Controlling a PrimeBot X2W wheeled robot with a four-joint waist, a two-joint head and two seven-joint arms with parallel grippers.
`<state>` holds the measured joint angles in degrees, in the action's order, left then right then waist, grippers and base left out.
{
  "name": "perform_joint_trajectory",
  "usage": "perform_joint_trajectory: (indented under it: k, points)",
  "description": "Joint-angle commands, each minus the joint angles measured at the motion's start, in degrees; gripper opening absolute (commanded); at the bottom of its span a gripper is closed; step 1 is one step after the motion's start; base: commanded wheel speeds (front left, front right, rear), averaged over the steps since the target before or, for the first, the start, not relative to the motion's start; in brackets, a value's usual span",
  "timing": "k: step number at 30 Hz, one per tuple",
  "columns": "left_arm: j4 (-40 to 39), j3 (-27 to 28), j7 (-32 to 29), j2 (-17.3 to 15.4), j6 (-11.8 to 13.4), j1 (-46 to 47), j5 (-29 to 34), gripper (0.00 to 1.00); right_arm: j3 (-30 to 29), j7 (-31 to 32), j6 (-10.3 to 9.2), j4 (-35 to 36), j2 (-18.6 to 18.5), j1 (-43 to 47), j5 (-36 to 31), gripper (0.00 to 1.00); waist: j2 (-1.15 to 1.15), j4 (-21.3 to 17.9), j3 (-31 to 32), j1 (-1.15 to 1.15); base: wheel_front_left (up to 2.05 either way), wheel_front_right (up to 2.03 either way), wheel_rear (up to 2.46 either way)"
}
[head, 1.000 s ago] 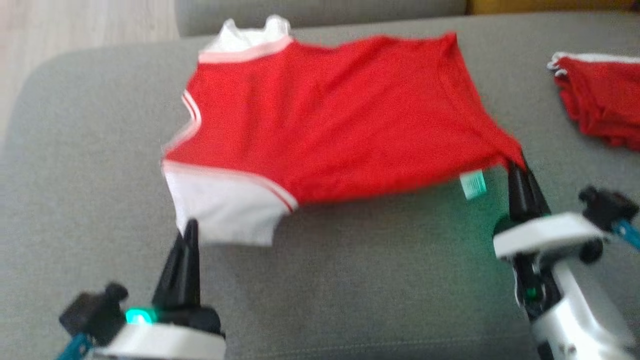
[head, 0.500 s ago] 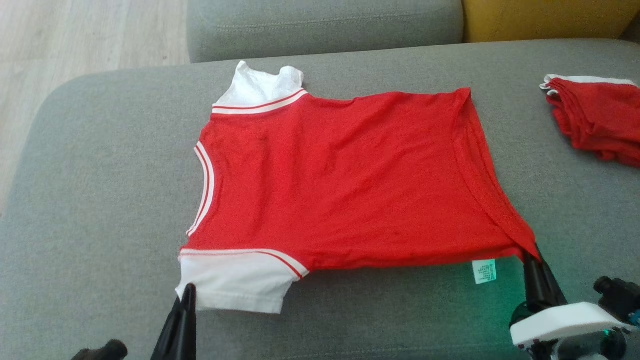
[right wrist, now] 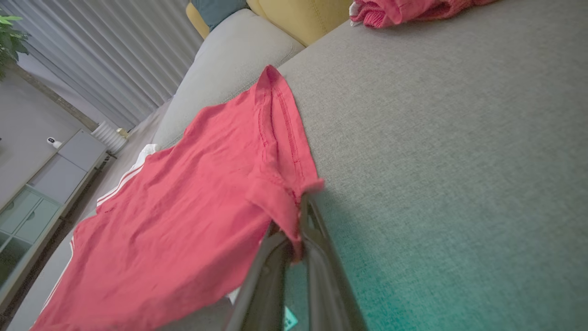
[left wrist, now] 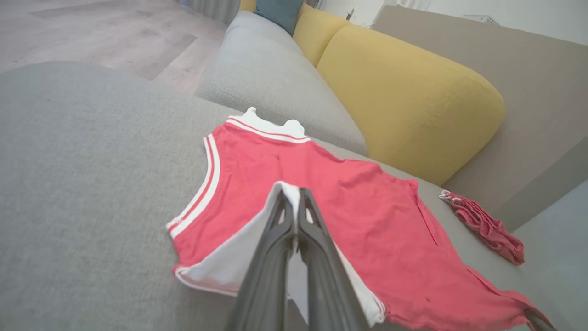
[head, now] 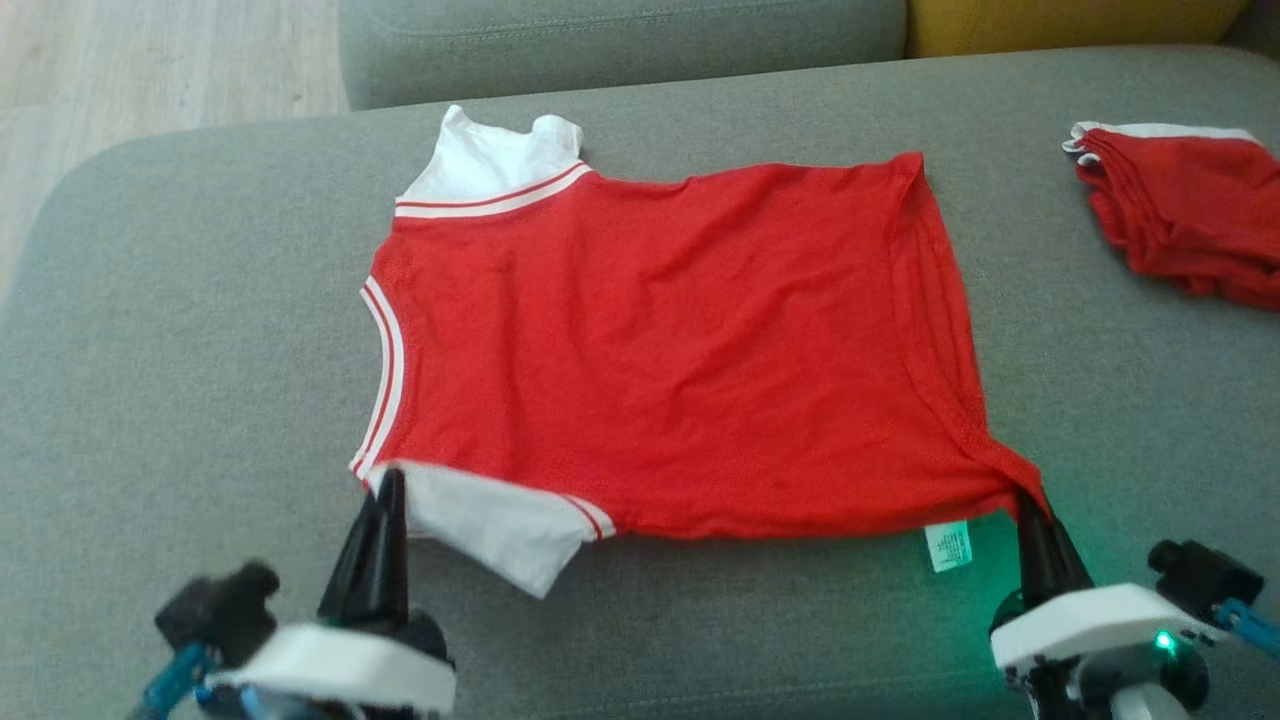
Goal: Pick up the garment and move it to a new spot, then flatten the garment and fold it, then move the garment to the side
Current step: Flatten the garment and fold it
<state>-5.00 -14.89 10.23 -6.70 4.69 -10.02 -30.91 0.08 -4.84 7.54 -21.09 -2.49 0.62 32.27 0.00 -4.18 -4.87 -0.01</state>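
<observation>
Pinching near edge of red white-sleeved mesh jersey [head: 680, 350]: left gripper [head: 388, 488] clamped tight on white sleeve [head: 490, 520], right gripper [head: 1025, 500] on red hem corner [head: 1000, 475]. Spread mid grey fabric seat cushion [head: 200, 300], long axis left-right between grippers; likely fold away toward far edge.

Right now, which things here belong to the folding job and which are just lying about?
In the job: red garment, spread on the grey sofa seat; left gripper, shut on its white sleeve; right gripper, shut on its hem corner.
Lying about: folded red clothes at the right; yellow cushion.
</observation>
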Motion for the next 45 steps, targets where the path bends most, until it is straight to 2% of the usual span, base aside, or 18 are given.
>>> perform_joint_trajectory:
  k: [1, 6, 12, 21, 22, 24, 25, 26, 28, 29, 34, 38, 45]
  points:
    - [-0.9, 1.6, 0.9, 0.5, -0.5, 4.7, 0.2, 0.0, 1.7, -0.9, -0.05, 1.0, -0.4, -3.4, 0.6, 0.0, 0.0, -0.1, -0.3, 0.01, 0.0, 0.0, 0.0]
    - [4.1, 1.8, 1.5, -0.2, -1.8, 13.4, 1.7, 0.0, 2.4, -1.4, -0.05, -1.7, -0.4, -8.4, 1.1, 0.0, 0.0, -0.8, -2.5, 0.01, 0.0, 0.0, 0.0]
    - [13.1, 3.1, 2.7, -1.0, -2.1, 24.0, 3.5, 0.0, 3.2, -1.8, -0.05, -6.5, -0.4, -16.5, -0.1, 0.0, 0.0, -1.7, -6.4, 0.01, 0.0, 0.0, 0.0]
    - [25.6, 4.1, 4.4, -0.2, -2.8, 34.7, 5.4, 0.0, 6.1, -2.8, -0.05, -16.6, -0.4, -27.6, -0.7, 0.0, 0.0, -2.3, -10.9, 0.01, 0.0, 0.0, 0.0]
    - [26.5, 4.4, 4.5, 0.0, -2.8, 35.4, 5.5, 0.0, 6.6, -3.1, -0.05, -17.7, -0.4, -28.6, -0.6, 0.06, 0.0, -2.3, -11.2, 0.01, 0.0, 0.0, 0.0]
    - [27.8, 5.1, 4.6, 0.3, -2.8, 36.3, 5.7, 0.0, 7.4, -3.7, -0.05, -19.7, -0.4, -30.4, -0.1, 0.42, 0.0, -2.3, -11.5, 0.01, 0.0, 0.0, 0.0]
    - [28.1, 5.6, 4.7, 0.5, -2.8, 36.6, 5.8, 0.0, 7.7, -4.0, -0.05, -20.7, -0.4, -31.2, 0.1, 0.91, 0.0, -2.2, -11.6, 0.01, 0.0, 0.0, 0.0]
    - [27.9, 6.2, 4.7, 0.7, -2.6, 36.8, 6.1, 0.15, 7.8, -4.7, -0.05, -21.5, -0.4, -32.1, 0.1, 1.0, 0.0, -2.2, -11.7, 0.01, 0.0, 0.0, 0.0]
    - [27.1, 7.6, 4.7, 1.1, -2.6, 36.8, 6.9, 0.58, 7.6, -6.1, -0.05, -23.0, -0.4, -33.5, 0.4, 1.0, 0.0, -1.9, -11.9, 0.01, 0.0, 0.0, 0.0]
    - [26.8, 8.2, 4.7, 1.3, -2.7, 36.6, 7.3, 1.0, 7.6, -6.6, -0.05, -23.8, -0.4, -34.1, 0.6, 1.0, 0.0, -1.8, -11.9, 0.01, 0.0, 0.0, 0.0]
    - [25.8, 10.5, 4.8, 2.2, -3.6, 35.3, 8.9, 1.0, 5.5, -8.9, -0.05, -27.2, -0.4, -36.4, -0.6, 1.0, 0.0, -1.3, -11.5, 0.01, 0.0, 0.0, 0.0]
    - [25.1, 11.3, 4.8, 2.7, -4.4, 34.1, 9.4, 1.0, 4.4, -9.7, -0.05, -27.3, -0.4, -36.9, -2.2, 1.0, 0.0, -1.0, -11.0, 0.01, 0.0, 0.0, 0.0]
    - [23.9, 12.0, 4.8, 3.1, -6.4, 27.9, 8.4, 1.0, 1.0, -10.1, -0.05, -20.6, -0.7, -32.9, -8.7, 1.0, 0.0, -0.6, -9.0, 0.01, 0.0, 0.0, 0.0]
